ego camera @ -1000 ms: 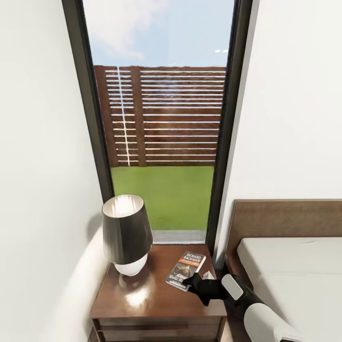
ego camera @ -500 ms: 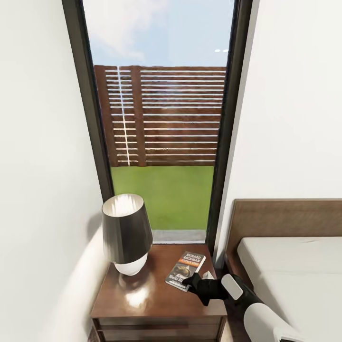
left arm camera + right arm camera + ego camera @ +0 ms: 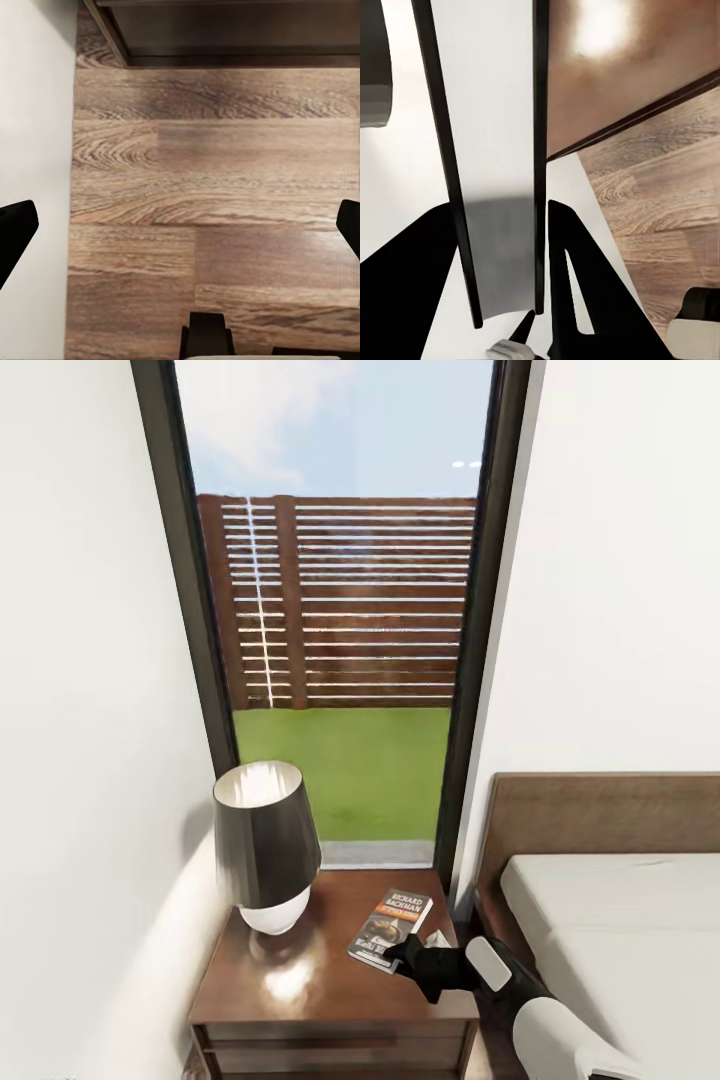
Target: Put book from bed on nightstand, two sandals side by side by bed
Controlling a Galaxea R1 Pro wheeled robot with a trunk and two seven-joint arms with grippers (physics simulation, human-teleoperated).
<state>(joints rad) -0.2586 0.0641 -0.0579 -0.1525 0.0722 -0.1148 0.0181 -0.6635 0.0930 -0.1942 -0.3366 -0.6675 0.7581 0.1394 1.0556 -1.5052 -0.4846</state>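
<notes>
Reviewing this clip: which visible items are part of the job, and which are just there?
Job:
- book, above the nightstand, right pincer holding its near edge
- bed

Just there:
- lamp on the nightstand
- window, with the fence and grass outside

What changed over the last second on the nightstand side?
Almost nothing. The head camera shifted a touch, so the whole picture moved slightly. The book is held above the nightstand as before, next to the lamp, and the right gripper stays at the book's near edge. Its jaws have not let go. The left gripper hangs open over the floor.
</notes>
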